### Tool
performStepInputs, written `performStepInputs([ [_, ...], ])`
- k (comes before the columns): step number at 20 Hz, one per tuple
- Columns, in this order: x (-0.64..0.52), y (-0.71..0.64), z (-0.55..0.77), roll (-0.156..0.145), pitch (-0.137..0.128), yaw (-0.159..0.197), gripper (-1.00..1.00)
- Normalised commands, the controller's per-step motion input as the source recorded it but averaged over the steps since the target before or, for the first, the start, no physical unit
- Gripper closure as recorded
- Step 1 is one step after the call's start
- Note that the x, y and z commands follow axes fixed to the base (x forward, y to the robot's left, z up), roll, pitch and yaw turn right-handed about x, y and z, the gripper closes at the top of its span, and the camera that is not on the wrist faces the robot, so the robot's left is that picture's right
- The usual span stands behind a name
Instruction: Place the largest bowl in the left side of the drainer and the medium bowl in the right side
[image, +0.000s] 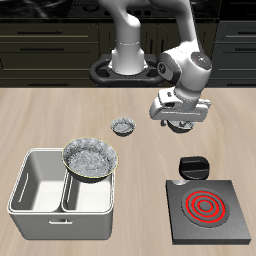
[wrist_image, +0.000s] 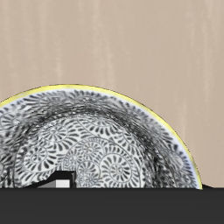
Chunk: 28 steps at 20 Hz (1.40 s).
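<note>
So the claw (image: 180, 118) is hanging low over the light wooden table (image: 60, 115), pretty far back from the front edge. The mid-sized round grey metallic bowl (wrist_image: 96, 149) is right under it. In the wrist view that bowl fills much of the lower half, with a swirly speckled inside and a thin yellowish rim, and bare wood beyond it. Honestly I can't tell whether the fingers are spread, pinched in or already on the rim. The exterior view has them buried in the dark blob of the bowl, and the wrist view only shows a dark band with a small pale bit.

The widest round grey metallic bowl (image: 91, 159) is well away from the claw, toward the table's front edge. It's sitting in the light grey-white rectangular two-compartment drainer (image: 30, 205), in the compartment nearer the claw. Its rim pokes up above the tub's wall and it looks slightly tilted. The compartment farther from the claw has nothing in it.

The smallest grey bowl (image: 122, 126) is on the table near the claw, roughly level with it, on the drainer's side. The black square hotplate with red rings (image: 205, 207) is closer to the front edge than the claw, with a small black rounded thing (image: 192, 166) between the two.
</note>
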Motion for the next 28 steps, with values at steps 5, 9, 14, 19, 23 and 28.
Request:
performStepInputs([
  [5, 0.02, -0.13, 0.01, -0.020, 0.019, -0.032, 1.00],
  [9, 0.04, -0.17, 0.34, -0.028, -0.044, -0.026, 1.00],
  [14, 0.11, -0.16, 0.39, -0.001, -0.017, 0.000, 1.00],
  [19, 0.10, -0.25, 0.80, -0.018, -0.079, -0.011, 1.00],
  [23, 0.15, -0.24, 0.70, 0.026, -0.019, 0.005, 1.00],
  [28, 0.04, -0.30, 0.64, -0.030, -0.061, 0.012, 1.00],
])
